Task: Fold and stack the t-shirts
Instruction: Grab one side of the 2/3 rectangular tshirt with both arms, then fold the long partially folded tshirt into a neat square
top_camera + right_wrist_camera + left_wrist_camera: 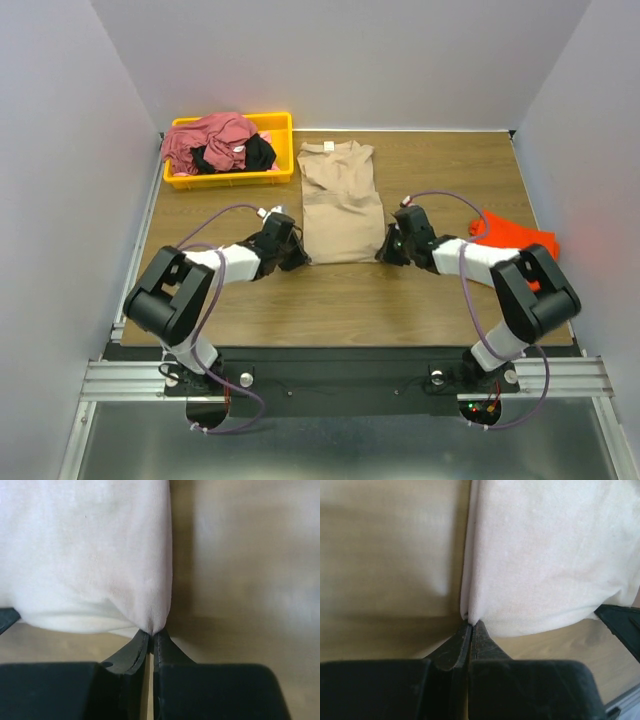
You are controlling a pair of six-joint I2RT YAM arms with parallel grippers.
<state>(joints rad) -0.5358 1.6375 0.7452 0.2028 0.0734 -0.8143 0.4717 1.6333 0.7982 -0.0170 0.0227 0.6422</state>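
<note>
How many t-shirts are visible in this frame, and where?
4: a tan t-shirt laid flat in the centre; an orange t-shirt at the right edge; a rose-red t-shirt and a black t-shirt piled in the yellow bin, where more may be hidden.

**Top view.** Bright, even, diffuse light from overhead; focus sharp across the frame. Shadows are faint and soft-edged, lying on the bench (440, 170) under the left arm (230, 262) and right arm (470, 255). The orange-red t-shirt (515, 240) is oversaturated, and there is a red tint on the wall (600, 200) at 3 o'clock. The metal floor (330, 450) at 6 o'clock has a dull sheen.

**Wrist views.** Overexposed. The tan t-shirt (545, 555) is bleached near white, and the bench wood is pale and blurred. A soft shadow band runs beside the cloth edge, on the 9 o'clock side in the left view and the 3 o'clock side in the right. The left gripper (470, 626) and right gripper (151, 634) are near-black, with detail crushed.
</note>
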